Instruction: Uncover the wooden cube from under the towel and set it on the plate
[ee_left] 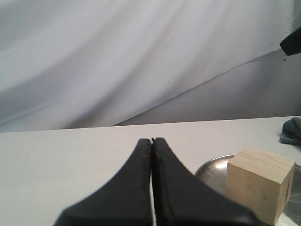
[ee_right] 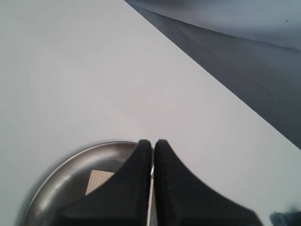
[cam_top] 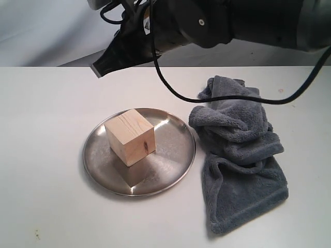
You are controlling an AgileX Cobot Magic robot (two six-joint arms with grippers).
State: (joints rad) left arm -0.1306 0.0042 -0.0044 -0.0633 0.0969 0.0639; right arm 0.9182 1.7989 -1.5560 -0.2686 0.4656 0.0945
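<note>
The pale wooden cube (cam_top: 130, 136) stands uncovered on the round steel plate (cam_top: 170, 129), slightly left of the plate's middle. To the plate's right the blue-grey towel (cam_top: 238, 155) lies crumpled on the table. My right gripper (cam_top: 98, 68) hangs shut and empty above the table, behind and left of the plate. In the right wrist view its tips (ee_right: 153, 141) sit over the plate's rim (ee_right: 61, 165), partly hiding the cube (ee_right: 96, 181). In its own wrist view my left gripper (ee_left: 151, 140) is shut and empty, well above the table beside the cube (ee_left: 258, 188) and plate (ee_left: 211, 167).
The white table (cam_top: 46, 129) ends at a grey-white backdrop (cam_top: 41, 31). The right arm (cam_top: 232, 20) and a black cable (cam_top: 217, 98) hang above the towel's far end. A towel corner (ee_left: 292, 131) shows in the left wrist view.
</note>
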